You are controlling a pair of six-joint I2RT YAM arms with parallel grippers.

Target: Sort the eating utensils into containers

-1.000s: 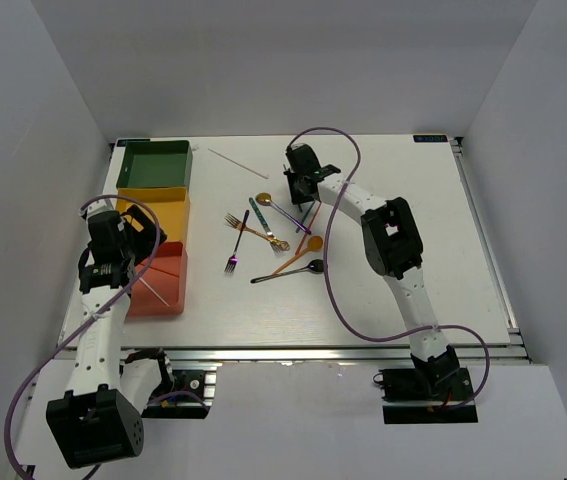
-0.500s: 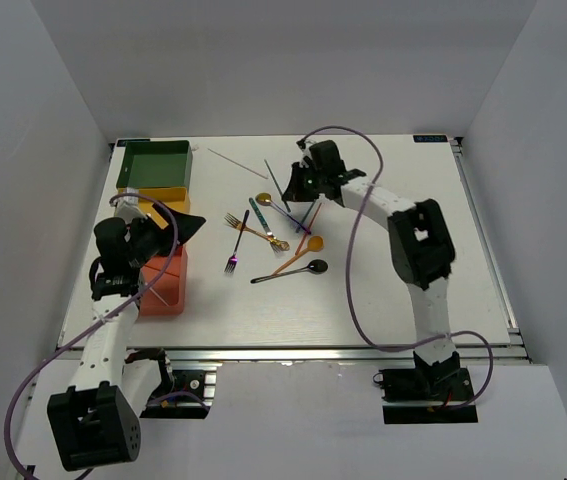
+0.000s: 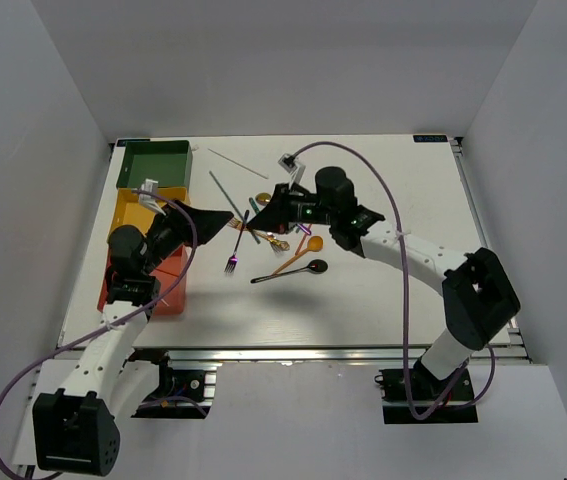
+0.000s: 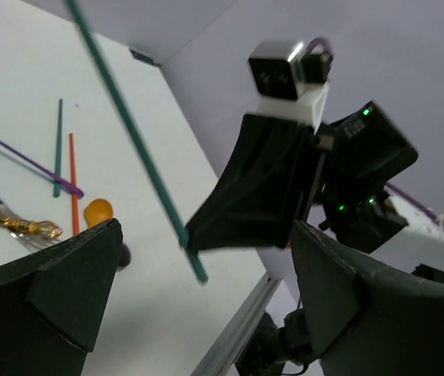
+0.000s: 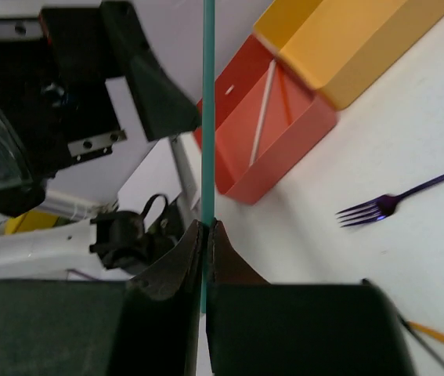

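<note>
Over the last second the right end effector has lifted off the utensil pile at the middle of the table and swung leftward, carrying a teal chopstick clamped between its closed fingers. The left end effector has meanwhile risen from over the orange-red tray and turned to point rightward, so the two now face each other tip to tip above the table. This looks like the set-up for a handover: the chopstick is in the air between the arms, not yet in any container.

The right arm reaches to the middle of the table, its wrist near level. Its wrist view shows the chopstick standing straight out from the pinched fingers, with the yellow tray and the orange-red tray beyond; the latter already holds a white and an orange chopstick. The left arm is raised and angled toward the centre, its fingers spread wide and holding nothing, the teal chopstick crossing in front of them.

Still loose on the table are a purple fork, a gold fork, a black spoon, an orange spoon and a white chopstick. The green tray looks empty.
</note>
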